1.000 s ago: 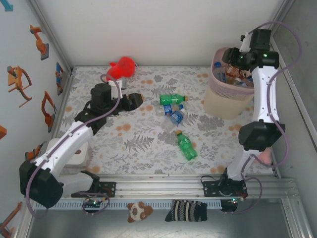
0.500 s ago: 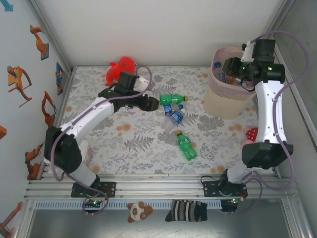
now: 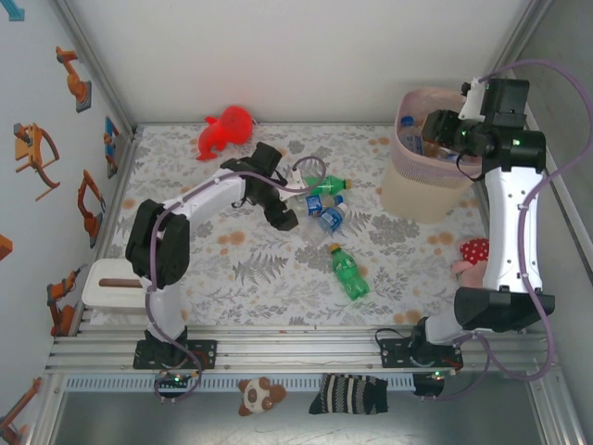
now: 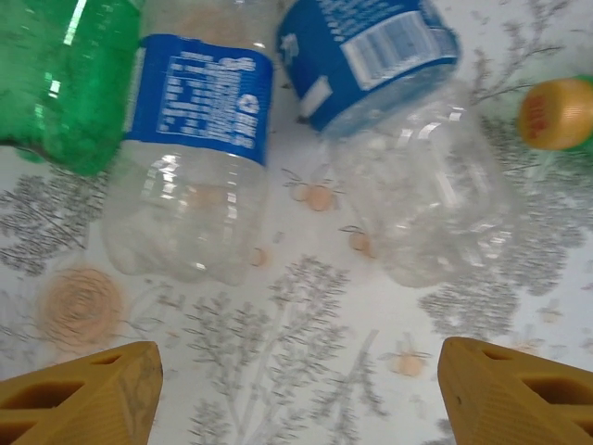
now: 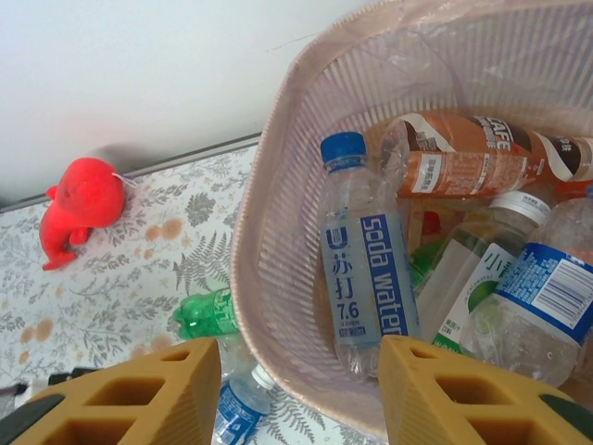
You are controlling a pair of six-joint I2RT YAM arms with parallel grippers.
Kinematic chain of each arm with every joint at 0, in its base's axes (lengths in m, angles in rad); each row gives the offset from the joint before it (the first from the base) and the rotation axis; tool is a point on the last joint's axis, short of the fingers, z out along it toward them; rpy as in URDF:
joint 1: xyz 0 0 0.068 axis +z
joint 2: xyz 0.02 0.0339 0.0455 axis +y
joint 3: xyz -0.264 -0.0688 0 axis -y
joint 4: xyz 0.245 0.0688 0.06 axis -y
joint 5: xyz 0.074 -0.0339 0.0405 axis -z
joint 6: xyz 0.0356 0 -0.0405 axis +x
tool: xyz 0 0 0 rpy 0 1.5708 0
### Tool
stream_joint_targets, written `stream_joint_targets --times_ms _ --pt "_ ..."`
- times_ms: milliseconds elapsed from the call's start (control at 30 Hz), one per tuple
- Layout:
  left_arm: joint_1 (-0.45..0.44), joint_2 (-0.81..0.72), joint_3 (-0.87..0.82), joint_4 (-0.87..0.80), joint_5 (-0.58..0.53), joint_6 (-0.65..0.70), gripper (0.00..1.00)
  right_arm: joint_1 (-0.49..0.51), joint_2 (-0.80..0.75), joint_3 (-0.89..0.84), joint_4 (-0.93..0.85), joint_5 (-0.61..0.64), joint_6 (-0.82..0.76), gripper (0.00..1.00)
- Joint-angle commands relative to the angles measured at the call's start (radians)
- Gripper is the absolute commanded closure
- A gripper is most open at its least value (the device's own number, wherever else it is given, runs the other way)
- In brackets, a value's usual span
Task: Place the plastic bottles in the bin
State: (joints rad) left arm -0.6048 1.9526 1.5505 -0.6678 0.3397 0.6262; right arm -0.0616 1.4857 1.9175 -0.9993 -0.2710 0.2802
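Showing the floral table (image 3: 278,269) from above: the bin (image 3: 422,190) stands upright at the far right corner.

The right gripper (image 3: 443,125) hangs over the bin's mouth, and the right wrist view shows its fingers (image 5: 139,389) parted with nothing between them. The left gripper (image 3: 285,215) is at mid-table, its fingers (image 4: 514,389) spread wide and empty.

A red plush toy (image 3: 225,130) lies at the far edge, left of centre.

Just below the left gripper, two clear blue-labelled bottles (image 4: 195,167) lie side by side on the cloth, with a green bottle (image 4: 56,83) against the left one. A second green bottle (image 3: 349,274), orange-capped, lies apart, nearer the arm bases.

Inside the bin lie several more, among them a soda water bottle (image 5: 361,278) and a brown-labelled bottle (image 5: 473,158).
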Motion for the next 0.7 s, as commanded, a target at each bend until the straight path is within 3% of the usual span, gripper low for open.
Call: stream_joint_targets --times_ms 0,333,667 --pt "0.014 0.052 0.075 -0.017 0.013 0.103 0.2 0.005 -0.036 -0.012 -0.022 0.016 -0.013 0.53" --pt "0.0 0.229 0.215 -0.009 0.047 0.081 0.19 0.005 -0.054 -0.041 -0.017 0.035 -0.023 0.53" --pt "-0.01 0.298 0.188 0.093 -0.02 0.05 0.25 0.005 -0.059 -0.076 0.004 0.029 -0.021 0.53"
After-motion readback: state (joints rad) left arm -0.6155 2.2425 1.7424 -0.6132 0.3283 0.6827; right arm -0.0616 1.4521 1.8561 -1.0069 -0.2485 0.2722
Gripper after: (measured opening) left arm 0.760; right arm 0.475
